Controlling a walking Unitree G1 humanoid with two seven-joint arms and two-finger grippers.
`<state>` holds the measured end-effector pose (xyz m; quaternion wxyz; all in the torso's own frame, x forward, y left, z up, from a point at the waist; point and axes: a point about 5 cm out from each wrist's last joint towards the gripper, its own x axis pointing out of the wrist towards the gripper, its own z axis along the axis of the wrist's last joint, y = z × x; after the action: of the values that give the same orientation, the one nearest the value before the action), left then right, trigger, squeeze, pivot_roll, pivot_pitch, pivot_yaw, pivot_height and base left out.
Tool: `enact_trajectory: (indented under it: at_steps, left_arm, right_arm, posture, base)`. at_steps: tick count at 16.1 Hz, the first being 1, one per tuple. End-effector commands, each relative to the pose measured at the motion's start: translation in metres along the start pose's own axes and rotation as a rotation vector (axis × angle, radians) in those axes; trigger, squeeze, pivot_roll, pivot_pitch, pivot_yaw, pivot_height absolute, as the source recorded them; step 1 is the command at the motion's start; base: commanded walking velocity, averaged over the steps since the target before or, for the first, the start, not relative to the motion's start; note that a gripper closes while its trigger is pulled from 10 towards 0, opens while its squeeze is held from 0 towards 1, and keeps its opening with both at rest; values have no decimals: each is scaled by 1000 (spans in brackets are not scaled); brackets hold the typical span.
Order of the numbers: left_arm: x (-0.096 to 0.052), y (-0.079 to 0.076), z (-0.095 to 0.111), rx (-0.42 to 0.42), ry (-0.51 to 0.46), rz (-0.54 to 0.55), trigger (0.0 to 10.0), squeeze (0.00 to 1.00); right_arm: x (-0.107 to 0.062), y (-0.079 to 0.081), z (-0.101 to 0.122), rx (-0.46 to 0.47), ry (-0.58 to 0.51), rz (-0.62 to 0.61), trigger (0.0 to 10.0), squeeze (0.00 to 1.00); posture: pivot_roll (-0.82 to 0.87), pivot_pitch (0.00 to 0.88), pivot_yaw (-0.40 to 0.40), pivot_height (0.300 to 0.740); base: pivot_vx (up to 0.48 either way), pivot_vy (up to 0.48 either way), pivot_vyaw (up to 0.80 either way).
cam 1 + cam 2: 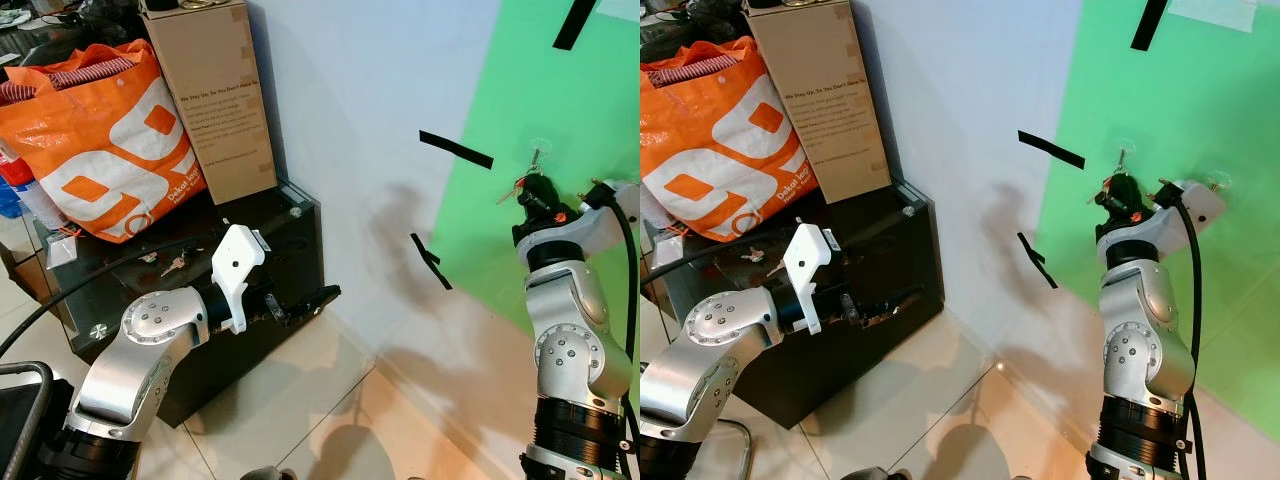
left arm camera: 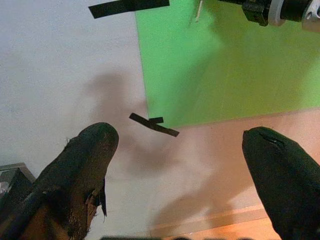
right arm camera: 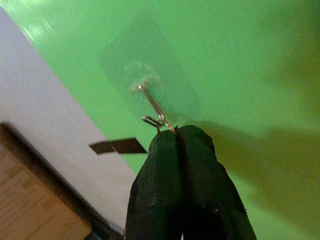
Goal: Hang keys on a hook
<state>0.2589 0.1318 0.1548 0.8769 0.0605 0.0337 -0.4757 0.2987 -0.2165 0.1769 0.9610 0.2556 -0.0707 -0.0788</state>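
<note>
Right hand was raised against the green wall panel, its two black fingers pressed together on the keys just below the clear stick-on hook; the key ring looked to be touching the hook's wire, though I could not tell whether it had actually caught. Left hand hung spread and idle out from the black counter, where a second key lay. I judged the risk to be letting go early: an uncaught ring would drop to the floor, and pushing too hard might peel the hook off.
</note>
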Motion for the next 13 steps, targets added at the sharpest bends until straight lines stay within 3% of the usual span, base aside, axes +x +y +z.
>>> enact_trajectory:
  at_steps: [1, 5, 6, 7, 11, 13]
  left_arm:
    - [0, 0, 4, 22, 6, -12, 10000, 0]
    - [2, 1, 8, 31, -14, -8, 10000, 0]
    - [3, 1, 9, 28, -22, -5, 10000, 0]
    - [4, 2, 10, 26, -26, -2, 10000, 0]
    - [4, 4, 8, 11, -39, 53, 10000, 0]
    - [-2, 15, 0, -12, -40, 227, 10000, 0]
  right_arm:
    - [-2, -7, -14, -13, 71, -40, 10000, 0]
    - [0, 1, -14, 6, 68, -9, 10000, 0]
    - [1, 1, -14, -1, 70, -7, 10000, 525]
    - [0, -1, -16, -106, 76, 7, 10000, 1000]
    - [-11, -4, -34, -235, 157, 75, 10000, 1000]
    - [-22, -5, -50, -341, 251, 125, 10000, 1000]
  posture:
    - [-59, 0, 83, 740]
    - [-58, 0, 84, 740]
    - [-58, 0, 84, 740]
    - [-59, 0, 84, 740]
    - [-62, 0, 84, 740]
    - [-71, 0, 89, 740]
  base:
    - [0, 0, 0]
    - [0, 0, 0]
    - [0, 0, 0]
    - [0, 0, 0]
    - [0, 0, 0]
    - [0, 0, 0]
